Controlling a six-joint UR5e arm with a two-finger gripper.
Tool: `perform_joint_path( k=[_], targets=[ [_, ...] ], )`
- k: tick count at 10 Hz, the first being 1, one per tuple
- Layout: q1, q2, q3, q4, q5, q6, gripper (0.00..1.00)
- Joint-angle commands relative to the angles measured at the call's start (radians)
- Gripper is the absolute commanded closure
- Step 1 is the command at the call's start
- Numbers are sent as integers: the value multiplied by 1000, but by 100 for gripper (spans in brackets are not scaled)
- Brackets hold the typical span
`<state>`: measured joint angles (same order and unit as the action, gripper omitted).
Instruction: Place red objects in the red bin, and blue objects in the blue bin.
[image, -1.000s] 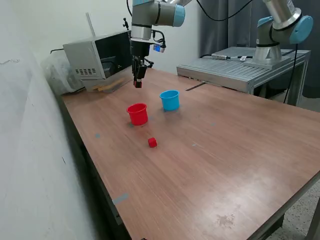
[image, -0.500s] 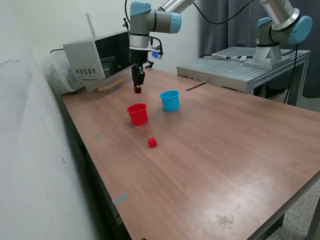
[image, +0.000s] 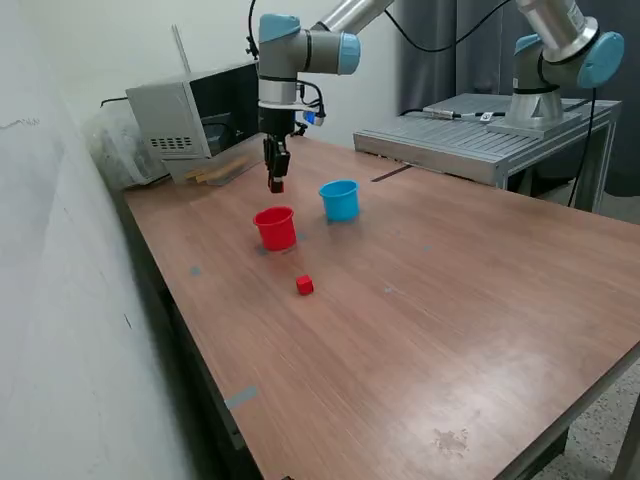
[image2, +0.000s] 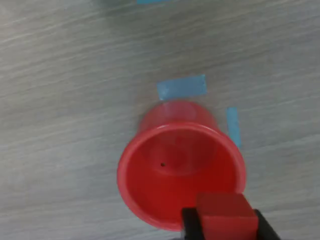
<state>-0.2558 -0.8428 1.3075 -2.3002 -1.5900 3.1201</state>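
Note:
My gripper (image: 276, 184) hangs above the red bin (image: 275, 227), shut on a small red cube (image2: 226, 216). In the wrist view the cube sits between the two dark fingers (image2: 190, 226), over the near rim of the red bin (image2: 150, 165), whose inside looks empty. A second red cube (image: 304, 285) lies on the table in front of the red bin. The light blue bin (image: 340, 199) stands just to the exterior view's right of the red one. No blue cubes show in either view.
A grey box-shaped device (image: 190, 115) and wooden sticks (image: 215, 172) sit at the table's back edge. A second arm (image: 555, 50) stands on a metal platform (image: 480, 135) at the back right. Blue tape marks (image2: 181, 86) lie beside the red bin.
The gripper with the red cube has come down and shifted slightly toward the red bin. The cups and the loose red cube have not moved.

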Motion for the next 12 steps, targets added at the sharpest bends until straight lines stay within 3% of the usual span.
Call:
perform_joint_path(
  k=[1, 2, 8, 12],
  targets=[
    [-8, 5, -4, -5, -14, 0, 100],
    [-17, 5, -4, -5, -18, 0, 0],
    [-23, -2, 9, -4, -21, -3, 0],
    [79, -160, 16, 63, -21, -28, 0]
  ],
)
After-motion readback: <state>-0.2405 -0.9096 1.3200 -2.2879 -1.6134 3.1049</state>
